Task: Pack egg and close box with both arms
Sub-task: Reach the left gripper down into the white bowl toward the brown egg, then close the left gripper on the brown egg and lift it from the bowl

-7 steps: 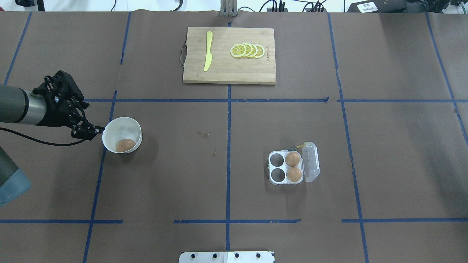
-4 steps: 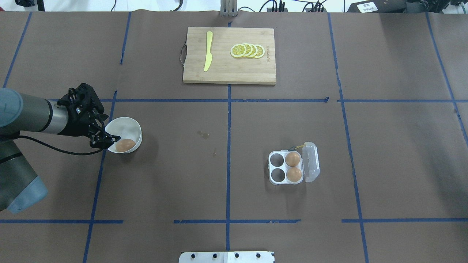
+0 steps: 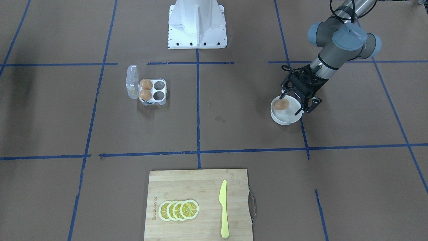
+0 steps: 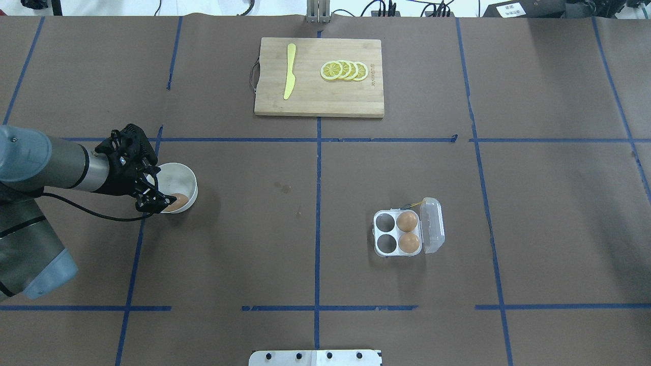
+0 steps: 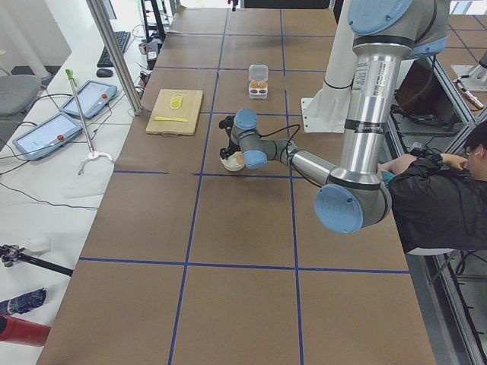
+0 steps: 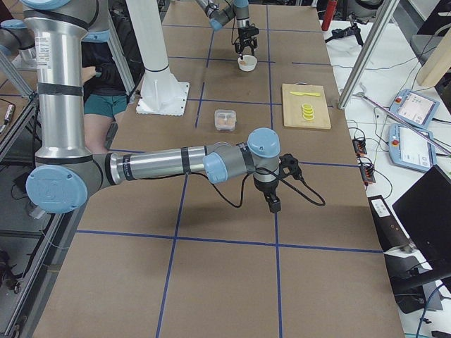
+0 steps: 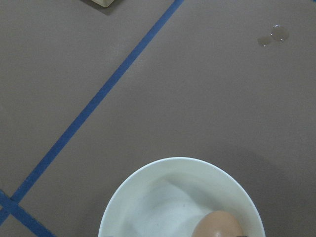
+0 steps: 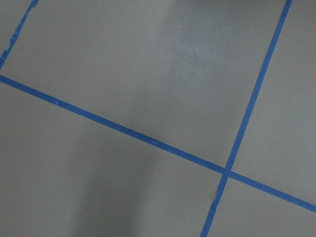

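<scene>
Left gripper (image 4: 154,189) is held low over the white bowl (image 4: 178,175), jaws spread. Egg (image 4: 176,202) is seen in the bowl just beneath it, ungripped. Box (image 4: 396,233) is set well apart from it, lid open, two more eggs (image 4: 407,221) seated. Right gripper (image 6: 273,205): open.

Partly masked by left end effector (image 4: 155,189) in overhead view: egg (image 4: 179,202). Cut off at lower edge of left wrist view: white bowl (image 7: 158,202) and same egg. Too small in right side view to judge finger spacing: left end effector.
</scene>
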